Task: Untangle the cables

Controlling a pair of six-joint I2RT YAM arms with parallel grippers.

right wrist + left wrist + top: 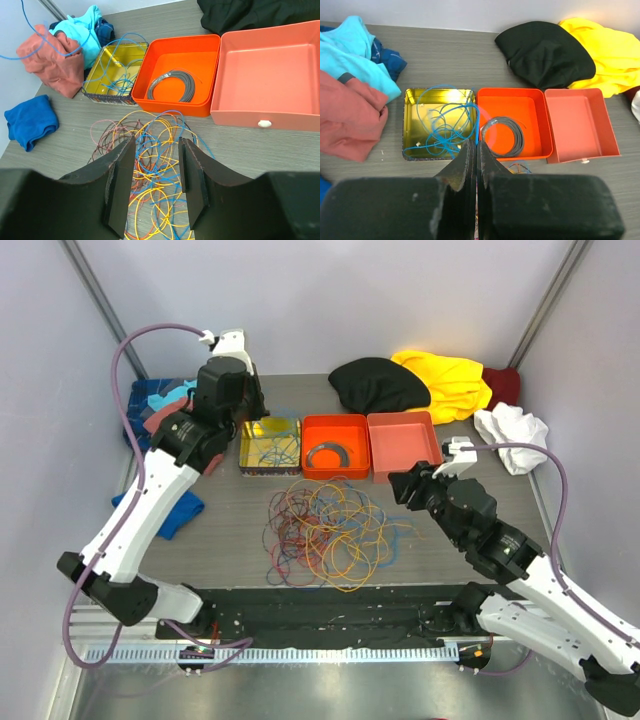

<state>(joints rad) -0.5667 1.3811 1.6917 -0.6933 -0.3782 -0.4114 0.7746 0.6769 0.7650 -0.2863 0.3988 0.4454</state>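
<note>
Blue cloth (172,512) lies near on the left, and teal and salmon clothes (160,405) are heaped at the far left. Beside that heap the left gripper (476,152) hangs high above a gold tin (270,421), its jaws pressed together. A blue cable (445,132) looped in the tin runs up towards the tips, but I cannot tell whether it is pinched. Just right of the tin sits an orange box (345,428) holding a grey coil (328,456), then a coral box (403,445). Nearer than these three, at mid-table, the cables (330,530) lie in a loose tangle of yellow, orange, blue, red and purple loops. The right gripper (155,175) hovers at the tangle's right edge, jaws apart with nothing between them. Far right lie a black cloth (378,383), a yellow cloth (450,380), a red cloth (503,385) and a white cloth (510,428).
</note>
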